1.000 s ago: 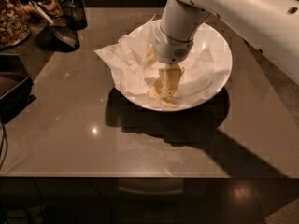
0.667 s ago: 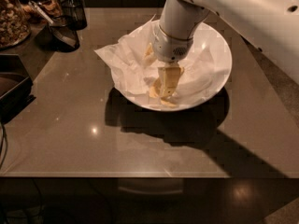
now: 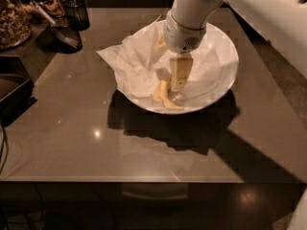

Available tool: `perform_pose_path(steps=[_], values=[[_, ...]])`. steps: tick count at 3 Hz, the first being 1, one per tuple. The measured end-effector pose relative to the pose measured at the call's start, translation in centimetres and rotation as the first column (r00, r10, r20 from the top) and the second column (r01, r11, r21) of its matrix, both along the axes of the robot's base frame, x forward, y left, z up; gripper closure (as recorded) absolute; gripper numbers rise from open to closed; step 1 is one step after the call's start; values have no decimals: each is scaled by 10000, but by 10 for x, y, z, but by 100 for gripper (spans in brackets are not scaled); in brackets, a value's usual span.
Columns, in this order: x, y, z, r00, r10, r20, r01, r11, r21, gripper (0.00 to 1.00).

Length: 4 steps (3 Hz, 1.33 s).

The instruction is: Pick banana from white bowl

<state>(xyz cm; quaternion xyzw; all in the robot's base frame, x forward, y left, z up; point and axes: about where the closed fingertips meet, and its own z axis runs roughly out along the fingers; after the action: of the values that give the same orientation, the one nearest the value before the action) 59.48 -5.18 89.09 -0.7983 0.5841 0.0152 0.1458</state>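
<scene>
The white bowl sits at the back middle of the brown table, lined with crumpled white paper that spills over its left rim. The banana, small, yellow and curved, lies on the paper at the bowl's front. My gripper hangs from the white arm straight down into the bowl, its cream tip just above and to the right of the banana's upper end. I cannot tell whether it touches the banana, which seems to rest on the paper. The gripper hides the middle of the bowl.
A jar of nuts and small dark containers stand at the back left. A black tray sits at the left edge. The table's front edge runs below the bowl, and the arm's shadow falls right of it.
The gripper has shifted slightly up and to the right inside the bowl. The banana lies where it was.
</scene>
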Motion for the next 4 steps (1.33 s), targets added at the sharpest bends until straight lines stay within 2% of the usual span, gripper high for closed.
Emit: perform_pose_path(steps=[1, 2, 3, 4], values=[[0, 0, 0, 10000, 0, 0, 0, 10000, 0, 24], [1, 3, -24, 9991, 29, -419, -19, 9997, 231, 31], [2, 4, -43, 9968, 100, -791, -69, 9992, 398, 31], [-1, 7, -55, 9951, 130, -984, -80, 9987, 510, 39]])
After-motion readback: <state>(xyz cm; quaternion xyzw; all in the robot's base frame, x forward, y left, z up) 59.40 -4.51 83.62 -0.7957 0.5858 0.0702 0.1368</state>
